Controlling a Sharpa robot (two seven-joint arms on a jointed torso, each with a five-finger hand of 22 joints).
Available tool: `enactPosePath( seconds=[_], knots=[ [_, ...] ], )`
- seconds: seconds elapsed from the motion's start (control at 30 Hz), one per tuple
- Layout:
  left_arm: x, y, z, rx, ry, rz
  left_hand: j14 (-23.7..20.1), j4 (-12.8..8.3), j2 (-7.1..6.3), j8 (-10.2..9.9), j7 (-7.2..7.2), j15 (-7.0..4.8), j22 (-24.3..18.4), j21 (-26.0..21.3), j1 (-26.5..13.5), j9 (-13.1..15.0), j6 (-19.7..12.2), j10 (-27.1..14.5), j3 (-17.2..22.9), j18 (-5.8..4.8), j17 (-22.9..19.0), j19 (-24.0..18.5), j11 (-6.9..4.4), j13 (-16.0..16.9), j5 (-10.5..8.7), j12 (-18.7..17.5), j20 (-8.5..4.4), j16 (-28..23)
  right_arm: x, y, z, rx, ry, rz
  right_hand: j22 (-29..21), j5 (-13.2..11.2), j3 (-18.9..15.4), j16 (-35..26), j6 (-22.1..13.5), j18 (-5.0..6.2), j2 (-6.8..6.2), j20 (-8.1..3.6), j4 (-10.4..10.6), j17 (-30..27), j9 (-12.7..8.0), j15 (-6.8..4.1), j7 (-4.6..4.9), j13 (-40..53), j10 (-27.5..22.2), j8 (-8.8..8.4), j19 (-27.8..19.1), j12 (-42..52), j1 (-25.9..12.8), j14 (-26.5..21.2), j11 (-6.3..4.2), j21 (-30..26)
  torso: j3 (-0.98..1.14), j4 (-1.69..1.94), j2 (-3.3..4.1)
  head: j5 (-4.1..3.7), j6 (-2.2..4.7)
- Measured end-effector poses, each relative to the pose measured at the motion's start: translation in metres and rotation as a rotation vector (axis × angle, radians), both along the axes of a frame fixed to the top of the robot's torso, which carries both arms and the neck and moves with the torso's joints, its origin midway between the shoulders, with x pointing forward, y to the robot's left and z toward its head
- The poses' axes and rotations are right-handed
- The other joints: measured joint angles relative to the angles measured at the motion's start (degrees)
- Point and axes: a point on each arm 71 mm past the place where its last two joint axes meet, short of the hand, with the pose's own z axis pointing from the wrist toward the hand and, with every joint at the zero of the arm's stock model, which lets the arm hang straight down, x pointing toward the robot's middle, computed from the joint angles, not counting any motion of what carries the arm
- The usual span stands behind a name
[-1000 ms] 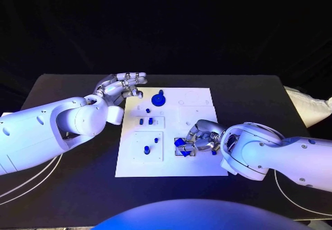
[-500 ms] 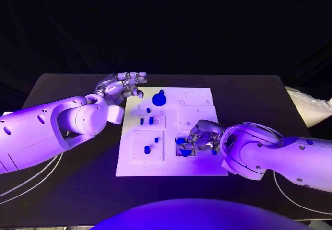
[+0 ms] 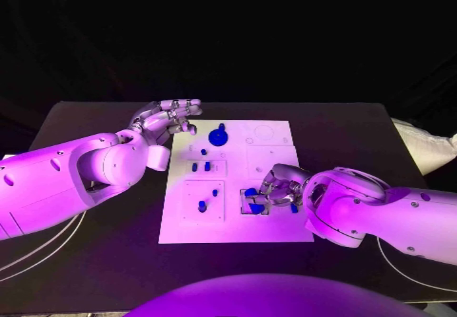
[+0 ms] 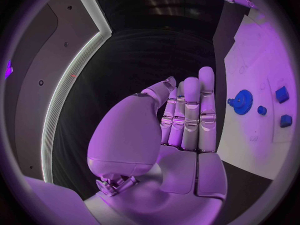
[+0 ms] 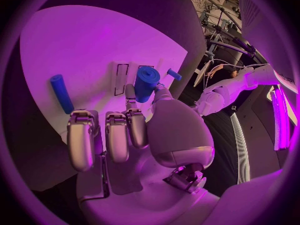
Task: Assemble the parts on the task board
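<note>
Task board (image 3: 271, 228), white, at the centre of the black counter (image 3: 95, 264). Right robot hand (image 3: 273, 191) pinches a blue cylinder (image 5: 147, 82) over the board's near right; left robot hand (image 3: 167, 119) hovers empty, fingers extended, beside the gear (image 3: 219, 137).

A matte black rectangular table (image 3: 95, 264) spans the scene, set against a dark black backdrop (image 3: 286, 53). Thin white cables (image 3: 38, 254) curve across the table's near left part. A crumpled white cloth (image 3: 424, 148) lies at its right edge.
</note>
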Motion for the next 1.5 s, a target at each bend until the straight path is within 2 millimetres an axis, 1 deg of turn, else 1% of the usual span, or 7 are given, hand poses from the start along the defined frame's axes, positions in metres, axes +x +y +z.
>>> enactPosePath(
  seconds=[0.2,0.33,0.63,0.77,1.1,1.37,1.5],
  knots=[
    [0.0,0.0003,0.0,0.0,0.0,0.0,0.0,0.0,0.0,0.0,0.0,0.0,0.0,0.0,0.0,0.0,0.0,0.0,0.0,0.0,0.0,0.0,0.0,0.0,0.0,0.0,0.0,0.0,0.0005,0.0012,-0.0002,-0.009,-0.004,0.009,0.0,-12.0,-3.3,-0.2,1.3,0.0,0.15,-0.2,0.1,0.0,1.3,-0.01,-1.24,0.0,-0.1,0.7,0.2,-0.6,-3.7,0.0,-0.3,-0.2,-0.03,0.04,0.0,0.09,-0.11],
    [0.0,0.0008,0.0,0.001,0.0,0.001,0.0,0.0,0.0,0.0,0.0,0.0,0.0,0.0,0.0,0.0,0.0,0.0,0.0,0.0,0.0,0.0,0.0,0.0,0.0,0.0,0.0,0.0,0.0013,0.0006,-0.0004,-0.015,-0.009,0.01,0.0,-15.3,-4.9,-0.2,1.1,0.0,0.16,-0.2,0.3,0.0,1.9,-0.01,-1.1,0.0,-0.1,1.11,0.2,-0.6,-5.7,0.0,-0.3,-0.2,-0.04,0.04,0.01,0.21,-0.13],
    [-0.0002,0.0015,0.0,0.001,0.0,0.002,0.0,0.0,0.0,0.0,0.0,0.0,0.0,0.0,0.0,0.0,0.0,0.0,0.0,0.0,0.0,0.0,0.0,0.0,0.0,0.0,0.0,0.0,0.0014,0.0006,0.0,-0.021,-0.02,0.016,0.0,-15.7,-5.5,-0.4,1.1,0.0,-0.07,-0.2,-0.1,0.0,2.4,-0.2,-1.1,0.0,-0.1,1.31,0.2,-0.6,-6.0,-0.2,-0.3,-0.5,-0.03,0.0,-0.01,0.36,-0.2],
    [-0.0002,0.0022,0.0,0.002,0.001,0.003,0.0,-0.2,0.0,0.0,0.0,0.0,0.0,0.0,0.0,0.0,0.0,0.0,-0.2,0.0,0.0,0.0,0.0,0.0,0.0,0.0,0.0,0.0,0.001,0.0006,0.0003,-0.021,-0.023,0.022,0.0,-14.6,-4.8,-0.4,0.9,0.0,-0.06,-0.41,-2.8,0.0,3.0,-0.41,-1.32,0.0,-0.1,1.45,0.0,-0.6,-1.3,0.0,-0.3,-0.5,-0.01,-0.01,-0.01,0.43,-0.2],
    [-0.0004,0.0023,0.0001,0.002,0.001,0.003,0.0,-0.2,0.0,0.0,0.0,0.0,0.0,0.0,0.0,0.0,0.0,0.0,-0.2,0.0,0.0,0.0,-0.01,0.0,0.0,0.0,0.0,0.0,0.0025,0.0046,0.0045,-0.013,-0.048,0.056,0.0,-20.8,-0.3,-0.4,0.6,0.0,-0.74,-0.62,-11.1,0.0,3.9,-0.52,-1.44,0.7,-0.1,1.83,0.2,-0.3,7.5,-0.1,-0.69,-0.5,0.0,-0.02,-0.01,0.53,-0.3],
    [-0.0003,0.0024,-0.0001,0.003,0.002,0.003,0.0,-0.2,0.0,0.0,0.0,0.0,0.0,0.0,0.0,0.0,0.0,0.1,-0.2,0.0,0.0,0.0,-0.07,0.0,0.0,0.0,0.0,0.0,0.005,0.0074,0.005,-0.015,-0.069,0.073,0.0,-20.3,0.2,-0.4,0.3,0.0,-1.22,-0.61,-11.6,0.0,3.9,-0.6,-1.52,0.6,0.0,1.79,0.2,-0.8,8.0,-0.2,-0.79,-0.5,0.0,0.01,-0.01,0.73,-0.31],
    [-0.0002,0.0024,-0.0003,0.003,0.004,0.003,0.0,-0.2,0.0,0.0,0.0,0.0,-0.1,0.0,0.0,0.0,0.0,0.1,-0.2,0.0,-0.1,0.0,-0.07,0.0,0.0,0.0,0.0,0.0,0.0039,0.0093,-0.0001,-0.016,-0.061,0.077,0.0,-16.5,-0.5,-0.4,0.4,0.0,1.47,-0.61,-9.7,0.0,3.5,-0.59,-1.75,1.6,0.0,1.28,0.2,-0.6,7.0,-0.2,-0.79,-0.5,0.0,0.01,-0.01,0.76,-0.3]
  ],
)
